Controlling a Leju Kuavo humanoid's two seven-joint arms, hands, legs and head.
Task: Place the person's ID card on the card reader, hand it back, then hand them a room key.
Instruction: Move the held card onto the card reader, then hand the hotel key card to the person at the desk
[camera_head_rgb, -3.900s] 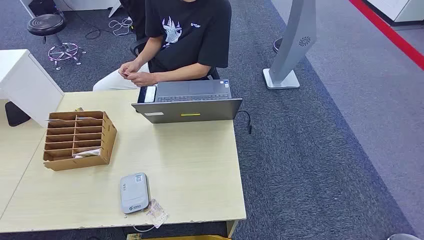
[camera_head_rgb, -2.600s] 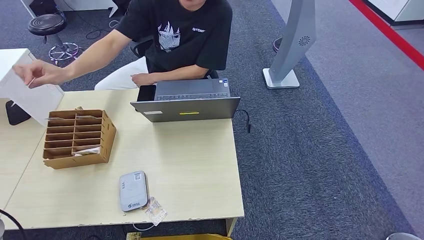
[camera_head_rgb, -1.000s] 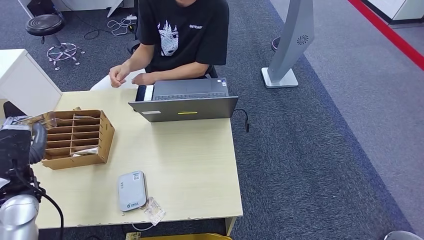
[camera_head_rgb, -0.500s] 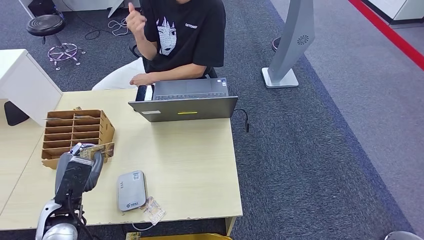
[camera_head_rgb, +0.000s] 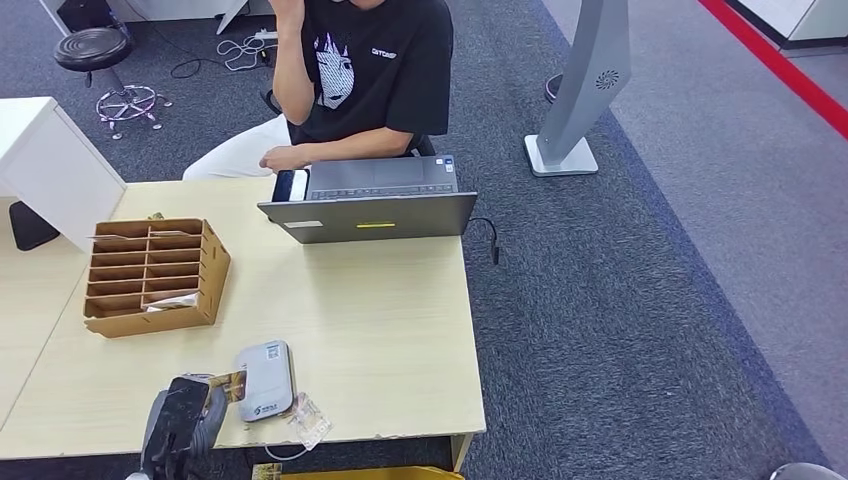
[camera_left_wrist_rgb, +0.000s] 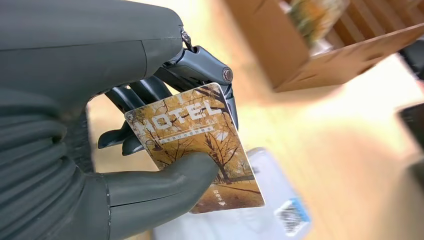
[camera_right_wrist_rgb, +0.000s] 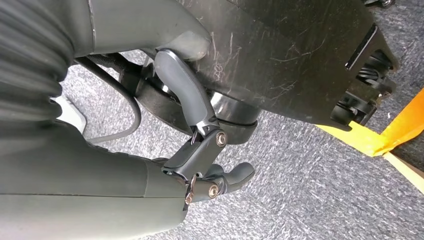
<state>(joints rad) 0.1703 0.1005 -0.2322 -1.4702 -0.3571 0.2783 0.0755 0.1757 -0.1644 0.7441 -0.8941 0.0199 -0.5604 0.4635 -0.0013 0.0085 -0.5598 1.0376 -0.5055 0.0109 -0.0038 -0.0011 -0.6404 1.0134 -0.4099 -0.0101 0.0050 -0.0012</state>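
Head view: the left hand (camera_head_rgb: 185, 420) is down at the counter's (camera_head_rgb: 370, 330) near edge, pinching the card (camera_head_rgb: 229, 386) with its far end just beside the card reader (camera_head_rgb: 265, 380), maybe overlapping its near-left side, hard to say. The reader sits by the near edge, the wooden slot box (camera_head_rgb: 152, 276) further back toward the left edge, the laptop (camera_head_rgb: 372, 205) at the far edge in front of the person (camera_head_rgb: 360, 75).

Left wrist view: the hand (camera_left_wrist_rgb: 100, 130) has the card (camera_left_wrist_rgb: 197, 147) clamped between its thumb (camera_left_wrist_rgb: 165, 180) and the dark fingers (camera_left_wrist_rgb: 200, 65) behind it, other fingers loosely curled. It reads "HOTEL" with an autumn-trees print, and the pale reader (camera_left_wrist_rgb: 270, 210) is right under it. My guess for doing this well: keep the card flat, slide it fully over the reader's top face, and let go only once it lies down.

Right wrist view: the right hand (camera_right_wrist_rgb: 200, 165) hangs by the robot's side over grey carpet (camera_right_wrist_rgb: 310, 185), fingers curled in, holding nothing.
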